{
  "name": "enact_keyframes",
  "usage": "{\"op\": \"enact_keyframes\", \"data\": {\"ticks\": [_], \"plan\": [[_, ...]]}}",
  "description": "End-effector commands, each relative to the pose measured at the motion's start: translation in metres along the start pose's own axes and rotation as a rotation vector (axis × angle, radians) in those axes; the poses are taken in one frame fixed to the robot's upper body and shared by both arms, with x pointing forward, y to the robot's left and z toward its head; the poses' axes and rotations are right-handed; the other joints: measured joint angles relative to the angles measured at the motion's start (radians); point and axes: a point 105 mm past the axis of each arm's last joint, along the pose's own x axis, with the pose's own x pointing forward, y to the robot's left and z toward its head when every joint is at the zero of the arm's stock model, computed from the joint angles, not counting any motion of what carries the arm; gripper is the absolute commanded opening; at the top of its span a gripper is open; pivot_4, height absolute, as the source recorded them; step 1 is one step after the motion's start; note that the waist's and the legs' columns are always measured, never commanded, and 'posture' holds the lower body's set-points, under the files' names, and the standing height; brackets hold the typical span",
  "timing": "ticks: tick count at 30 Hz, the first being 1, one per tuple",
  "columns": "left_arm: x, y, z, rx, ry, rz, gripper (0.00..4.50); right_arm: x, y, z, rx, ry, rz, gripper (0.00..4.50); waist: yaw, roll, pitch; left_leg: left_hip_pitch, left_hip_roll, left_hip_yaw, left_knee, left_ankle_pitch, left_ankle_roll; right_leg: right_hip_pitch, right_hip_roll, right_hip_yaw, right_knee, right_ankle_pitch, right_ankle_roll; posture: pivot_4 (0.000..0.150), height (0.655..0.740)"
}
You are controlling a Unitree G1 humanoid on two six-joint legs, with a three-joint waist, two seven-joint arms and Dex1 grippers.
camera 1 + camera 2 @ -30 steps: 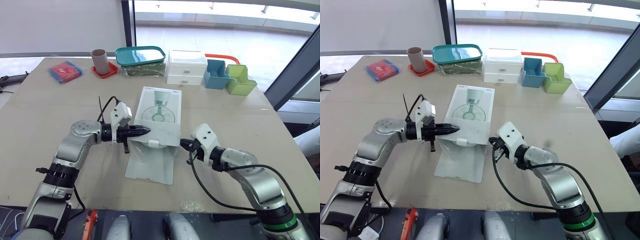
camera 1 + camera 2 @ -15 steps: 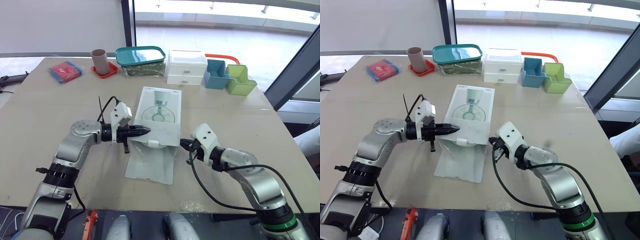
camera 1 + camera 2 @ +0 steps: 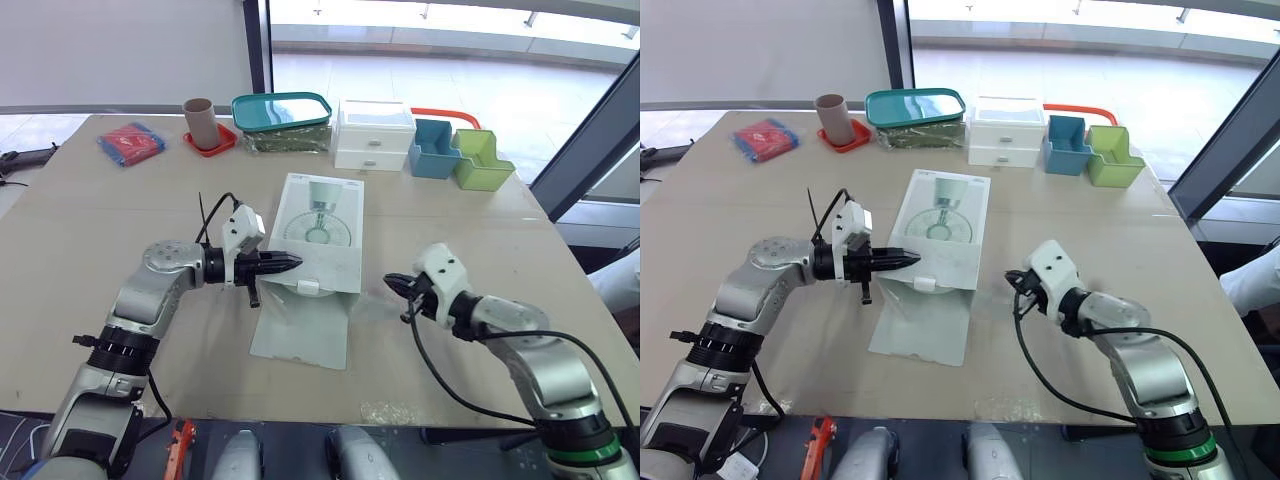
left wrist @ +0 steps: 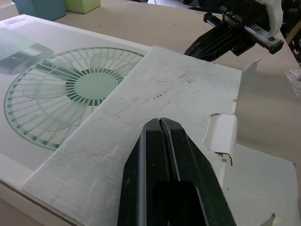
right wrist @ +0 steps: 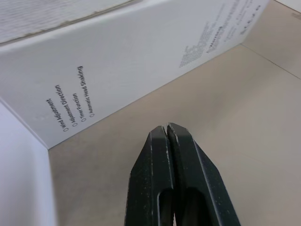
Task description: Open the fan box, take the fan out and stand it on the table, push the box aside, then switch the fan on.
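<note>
The white fan box [image 3: 318,225] lies flat mid-table, a green fan printed on its top. Its near flap is folded back over the top, and the long lid flap [image 3: 300,330] lies flat on the table toward me. My left gripper [image 3: 290,263] is shut and empty, its tips over the box's near left corner, resting on the folded flap [image 4: 155,103]. My right gripper [image 3: 392,284] is shut and empty, low over the table a short way right of the box. The box's side wall [image 5: 117,61] faces it. The fan itself is hidden inside.
Along the far edge stand a red packet [image 3: 130,142], a brown cup on a red coaster [image 3: 199,122], a teal-lidded tray [image 3: 281,111], a white drawer unit [image 3: 373,134], and blue [image 3: 433,148] and green bins [image 3: 481,160]. Bare tabletop flanks the box.
My right gripper has drawn away from the box's right side, moving right by a few centimetres. The left gripper and the box have stayed put.
</note>
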Motion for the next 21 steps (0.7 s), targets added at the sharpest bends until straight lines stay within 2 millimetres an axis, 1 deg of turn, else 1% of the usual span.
{"op": "enact_keyframes", "data": {"ticks": [1,2,4,6,7,9,10,11,13,14,15,16,17,19,21], "plan": [[0.001,-0.003,-0.008,-0.013,0.037,-0.01,0.0,-0.012,-0.019,0.013,-0.027,-0.05,-0.062,0.04,0.0,0.0,0.0,0.0,0.0,0.0,0.0,0.0,0.0,0.0,0.0,0.0,0.0,0.0,0.0,0.15,0.74],[0.001,-0.003,-0.008,-0.013,0.038,-0.012,0.0,-0.014,-0.022,0.015,-0.035,-0.051,-0.071,0.04,0.0,0.0,0.0,0.0,0.0,0.0,0.0,0.0,0.0,0.0,0.0,0.0,0.0,0.0,0.0,0.15,0.74],[0.002,-0.003,-0.008,-0.012,0.038,-0.014,0.0,-0.016,-0.029,0.029,-0.071,-0.093,-0.081,0.04,0.0,0.0,0.0,0.0,0.0,0.0,0.0,0.0,0.0,0.0,0.0,0.0,0.0,0.0,0.0,0.15,0.74],[0.002,-0.003,-0.008,-0.012,0.037,-0.014,0.0,-0.016,-0.03,0.037,-0.085,-0.122,-0.077,0.04,-0.001,0.0,0.0,0.0,0.0,0.0,0.0,0.0,0.0,0.0,0.0,0.0,0.0,0.0,0.0,0.15,0.74],[0.002,-0.003,-0.008,-0.012,0.038,-0.015,0.0,-0.014,-0.029,0.045,-0.092,-0.151,-0.069,0.04,-0.001,0.0,0.0,0.0,0.0,0.0,0.0,0.0,0.0,0.0,0.0,0.0,0.0,0.0,0.0,0.15,0.74],[0.002,-0.004,-0.008,-0.012,0.038,-0.017,0.0,-0.012,-0.023,0.06,-0.106,-0.202,-0.04,0.04,0.0,0.0,0.0,0.0,0.0,0.0,0.0,0.0,0.0,0.0,0.0,0.0,0.0,0.0,0.0,0.15,0.74],[0.002,-0.004,-0.008,-0.012,0.037,-0.018,0.0,-0.01,-0.016,0.068,-0.112,-0.235,-0.008,0.04,0.0,0.0,0.0,0.0,0.0,0.0,0.0,0.0,0.0,0.0,0.0,0.0,0.0,0.0,0.0,0.15,0.74],[0.002,-0.004,-0.008,-0.012,0.036,-0.018,0.0,-0.009,-0.012,0.073,-0.115,-0.253,0.013,0.04,0.0,0.0,0.0,0.0,0.0,0.0,0.0,0.0,0.0,0.0,0.0,0.0,0.0,0.001,-0.002,0.15,0.74],[0.003,-0.003,-0.008,-0.013,0.036,-0.019,0.0,-0.004,0.005,0.087,-0.111,-0.314,0.088,0.04,0.0,0.0,0.0,0.0,0.0,0.0,0.0,0.0,0.0,0.0,0.0,0.0,0.0,0.002,-0.003,0.15,0.74],[0.003,-0.003,-0.009,-0.012,0.035,-0.019,0.0,0.001,0.018,0.093,-0.112,-0.341,0.143,0.04,0.0,0.0,0.0,0.0,0.0,0.0,0.0,0.0,0.0,0.0,0.0,0.0,0.0,0.002,-0.003,0.15,0.74],[0.003,-0.003,-0.008,-0.014,0.03,-0.014,0.0,0.005,0.031,0.095,-0.109,-0.348,0.191,0.04,0.0,0.0,0.0,0.0,0.0,0.0,0.0,0.0,0.0,0.0,0.0,0.0,0.0,0.002,-0.003,0.15,0.74],[0.003,-0.002,-0.008,-0.016,0.025,-0.009,0.0,0.01,0.04,0.092,-0.109,-0.337,0.226,0.04,0.0,0.0,0.0,0.0,0.0,0.0,0.0,0.0,0.0,0.0,0.0,0.0,0.0,0.002,-0.003,0.15,0.74],[0.003,-0.002,-0.007,-0.017,0.022,-0.005,0.0,0.014,0.046,0.091,-0.109,-0.328,0.247,0.04,0.0,0.0,0.0,0.0,0.0,0.0,0.0,0.0,0.0,0.0,0.0,0.0,0.0,0.002,-0.003,0.15,0.74],[0.004,-0.003,-0.007,-0.014,0.021,-0.009,0.0,0.019,0.052,0.086,-0.12,-0.305,0.279,0.04,0.0,0.0,0.0,0.0,0.0,0.0,0.0,0.0,0.0,0.0,0.0,0.0,0.0,0.002,-0.003,0.15,0.74],[0.004,-0.004,-0.006,-0.014,0.019,-0.013,0.0,0.025,0.054,0.081,-0.109,-0.283,0.289,0.04,0.001,0.0,0.0,0.0,-0.001,0.0,0.0,0.0,0.0,0.0,-0.001,0.0,0.0,0.002,-0.003,0.15,0.74]]}}
